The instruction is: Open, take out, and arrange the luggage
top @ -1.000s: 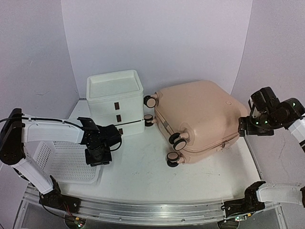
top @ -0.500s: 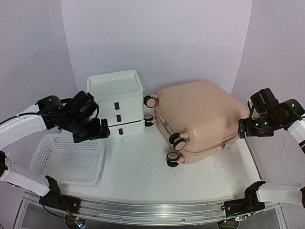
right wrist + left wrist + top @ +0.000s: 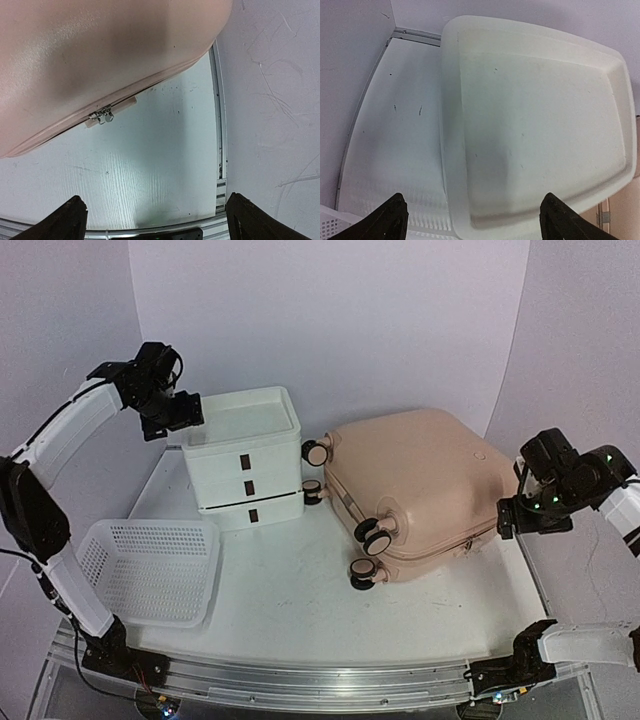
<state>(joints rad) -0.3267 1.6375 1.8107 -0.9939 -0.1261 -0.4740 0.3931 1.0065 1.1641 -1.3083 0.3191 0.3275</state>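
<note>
The pale pink luggage (image 3: 420, 485) lies shut on the right half of the table, its caster wheels (image 3: 372, 537) pointing left and front. In the right wrist view its shell (image 3: 90, 55) fills the upper left, with the zipper pulls (image 3: 101, 116) on the seam. My right gripper (image 3: 518, 512) hovers open by the luggage's right front corner; its jaws (image 3: 155, 220) stand wide over bare table. My left gripper (image 3: 178, 415) is high at the back left, open (image 3: 474, 220) above the left edge of the white drawer unit, holding nothing.
The white drawer unit (image 3: 243, 455) stands left of the luggage, its tray-like top (image 3: 535, 125) under the left wrist camera. A white perforated basket (image 3: 150, 570) sits at the front left. Walls close in on both sides, and a metal rail (image 3: 220, 150) edges the table on the right.
The left arm has swung up from over the basket to the drawer unit's top back left, and its gripper has opened. The right arm has barely shifted.
</note>
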